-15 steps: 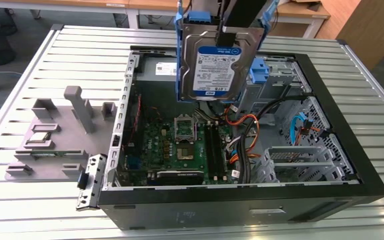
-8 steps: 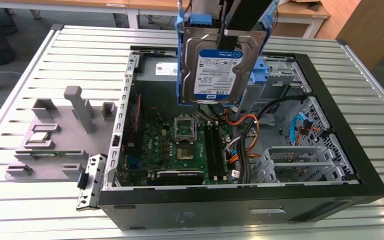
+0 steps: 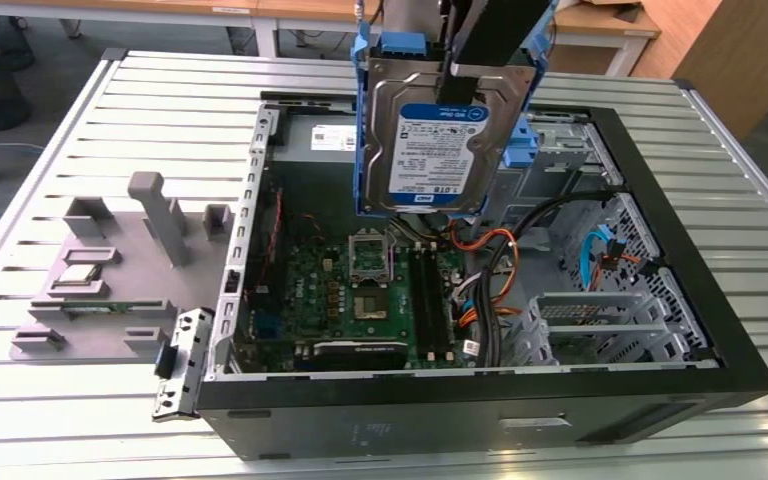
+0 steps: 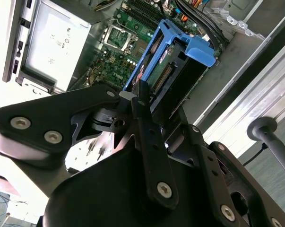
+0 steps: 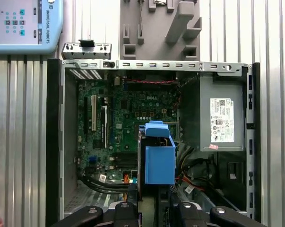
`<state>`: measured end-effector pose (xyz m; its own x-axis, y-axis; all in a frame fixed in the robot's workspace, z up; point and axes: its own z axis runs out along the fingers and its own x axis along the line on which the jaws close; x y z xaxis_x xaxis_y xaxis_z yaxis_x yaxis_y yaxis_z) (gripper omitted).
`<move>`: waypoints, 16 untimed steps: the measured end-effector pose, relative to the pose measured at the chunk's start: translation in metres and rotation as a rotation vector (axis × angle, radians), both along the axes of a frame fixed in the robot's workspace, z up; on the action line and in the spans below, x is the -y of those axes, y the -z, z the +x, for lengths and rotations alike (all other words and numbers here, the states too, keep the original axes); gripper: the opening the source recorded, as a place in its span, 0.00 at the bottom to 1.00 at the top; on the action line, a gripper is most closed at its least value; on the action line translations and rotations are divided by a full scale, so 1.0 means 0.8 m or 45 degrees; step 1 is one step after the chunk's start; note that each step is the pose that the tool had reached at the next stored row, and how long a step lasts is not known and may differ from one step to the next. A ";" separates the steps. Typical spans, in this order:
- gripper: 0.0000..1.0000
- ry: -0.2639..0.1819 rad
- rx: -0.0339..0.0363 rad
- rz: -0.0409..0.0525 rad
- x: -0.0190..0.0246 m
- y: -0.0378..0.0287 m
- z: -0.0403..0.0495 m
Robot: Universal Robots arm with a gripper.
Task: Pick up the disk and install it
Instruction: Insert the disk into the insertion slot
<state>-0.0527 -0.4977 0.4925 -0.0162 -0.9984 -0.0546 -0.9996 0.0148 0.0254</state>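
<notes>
Exterior view: gripper (image 3: 464, 85) grasping the disk (image 3: 435, 150) (label showing) above the open case (image 3: 491, 405) holding a motherboard (image 3: 344, 300).

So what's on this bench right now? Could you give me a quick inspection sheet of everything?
Surface: ribbed metal table, carrying an open computer case.
Job's things: the disk hangs upright above the case, not yet installed.
Clutter: grey fixture block on the table, at the exterior view's left of the case.
Grippers: gripper shut on the disk.
Cables: orange and black cables inside the case, beside the motherboard.
Surroundings: wooden desks behind the table; control tablet near the case.
</notes>
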 end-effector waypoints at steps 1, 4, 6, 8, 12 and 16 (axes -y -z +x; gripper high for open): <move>0.35 0.000 0.0000 0.000 0.0000 0.0000 0.000; 0.35 0.000 0.0000 0.000 0.0001 0.0000 0.000; 0.35 0.000 0.0000 0.000 0.0001 0.0000 0.000; 0.35 0.000 0.0000 0.000 0.0002 0.0000 0.000; 0.35 0.000 0.0000 0.000 0.0002 0.0000 0.004; 0.35 0.000 -0.0003 0.000 0.0002 0.0001 0.014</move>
